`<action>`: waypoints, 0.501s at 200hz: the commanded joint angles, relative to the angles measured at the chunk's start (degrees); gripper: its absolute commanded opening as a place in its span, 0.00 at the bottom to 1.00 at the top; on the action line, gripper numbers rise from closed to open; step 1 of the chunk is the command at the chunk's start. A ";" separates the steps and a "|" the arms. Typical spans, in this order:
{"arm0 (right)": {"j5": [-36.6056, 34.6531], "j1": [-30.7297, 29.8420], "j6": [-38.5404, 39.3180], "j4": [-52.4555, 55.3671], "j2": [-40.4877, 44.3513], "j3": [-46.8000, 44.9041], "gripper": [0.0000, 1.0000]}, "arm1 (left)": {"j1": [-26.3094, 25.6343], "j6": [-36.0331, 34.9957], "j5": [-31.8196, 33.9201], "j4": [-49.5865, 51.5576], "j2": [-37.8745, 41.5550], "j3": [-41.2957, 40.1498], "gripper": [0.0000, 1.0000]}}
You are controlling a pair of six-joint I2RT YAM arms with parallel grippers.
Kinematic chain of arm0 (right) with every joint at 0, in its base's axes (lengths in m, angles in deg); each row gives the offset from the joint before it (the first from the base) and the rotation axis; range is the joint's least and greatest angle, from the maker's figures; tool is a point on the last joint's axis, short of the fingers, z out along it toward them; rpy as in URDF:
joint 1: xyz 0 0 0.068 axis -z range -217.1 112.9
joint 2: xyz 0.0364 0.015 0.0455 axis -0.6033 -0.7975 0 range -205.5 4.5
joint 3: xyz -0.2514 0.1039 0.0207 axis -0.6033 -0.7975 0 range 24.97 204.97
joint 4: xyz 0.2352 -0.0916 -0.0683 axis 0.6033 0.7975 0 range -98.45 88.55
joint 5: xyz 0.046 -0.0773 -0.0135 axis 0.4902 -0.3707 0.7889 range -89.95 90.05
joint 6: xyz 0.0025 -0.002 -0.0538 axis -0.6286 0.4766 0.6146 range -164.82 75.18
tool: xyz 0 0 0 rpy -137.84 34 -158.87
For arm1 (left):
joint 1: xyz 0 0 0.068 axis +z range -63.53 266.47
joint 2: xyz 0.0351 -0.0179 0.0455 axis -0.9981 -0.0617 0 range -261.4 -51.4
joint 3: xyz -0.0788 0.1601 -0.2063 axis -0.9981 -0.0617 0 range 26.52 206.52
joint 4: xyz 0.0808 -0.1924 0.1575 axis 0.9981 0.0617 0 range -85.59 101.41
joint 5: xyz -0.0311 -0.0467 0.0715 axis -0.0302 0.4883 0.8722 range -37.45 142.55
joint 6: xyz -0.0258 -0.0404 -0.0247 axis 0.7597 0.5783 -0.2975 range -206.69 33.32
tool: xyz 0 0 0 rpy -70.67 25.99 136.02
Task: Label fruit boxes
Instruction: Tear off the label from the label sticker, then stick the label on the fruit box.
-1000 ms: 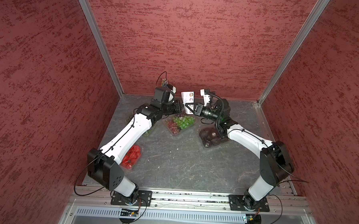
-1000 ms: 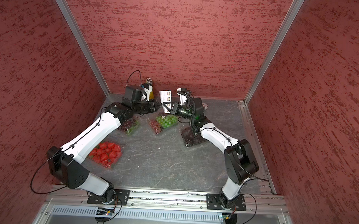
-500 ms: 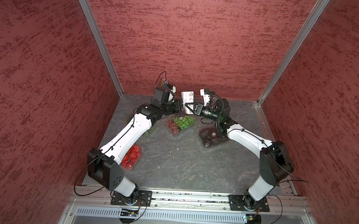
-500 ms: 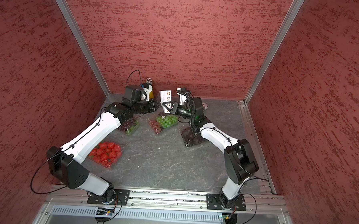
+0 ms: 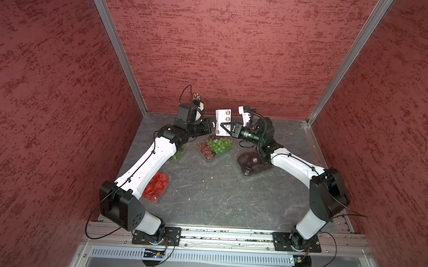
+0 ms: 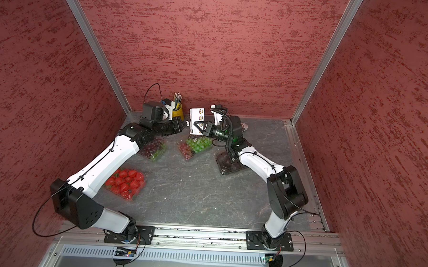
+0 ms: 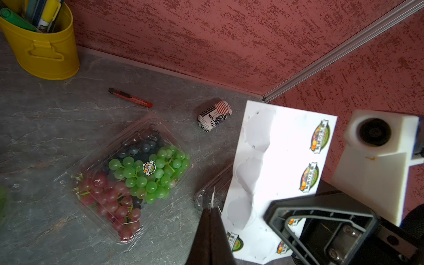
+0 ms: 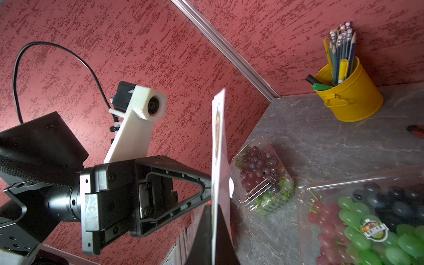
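My right gripper [image 8: 212, 208] is shut on the lower edge of the white sticker sheet [image 5: 223, 122], holding it upright above the back of the table. Facing it, my left gripper [image 7: 212, 210] is shut on a thin white sticker [image 7: 213, 199] just clear of the sheet's edge. Below them lies the punnet of green-and-red grapes [image 5: 214, 147], with a round sticker [image 7: 148, 167] on its lid. The dark red grapes [image 6: 154, 148] sit under my left arm. The strawberries [image 6: 125, 182] lie at the front left. The black-tray box [image 5: 252, 163] sits under my right arm.
A yellow pencil cup [image 6: 178, 110] stands by the back wall behind my left wrist. A red utility knife [image 7: 130, 98] and a small printed can [image 7: 214, 117] lie by the back wall. Red walls enclose three sides.
The left jaws have closed the last bit. The right arm and the sheet stand almost where they were, but the left arm has drawn back a little, pulling the sticker off the sheet.
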 commanded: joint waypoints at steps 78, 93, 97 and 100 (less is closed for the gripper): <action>-1.79 -0.47 1.44 1.03 0.52 1.44 0.00 | 8.10 -0.69 1.62 6.75 3.58 -1.94 0.00; -1.67 -0.44 1.80 1.04 0.73 1.18 0.00 | 10.44 -1.41 2.74 9.63 3.76 -2.07 0.00; -1.68 -0.48 1.92 1.04 0.71 1.06 0.00 | 11.10 -1.58 3.06 10.44 3.84 -2.04 0.00; -1.67 -0.36 1.97 1.12 0.79 1.02 0.00 | 11.54 -1.76 3.32 11.04 4.00 -1.99 0.00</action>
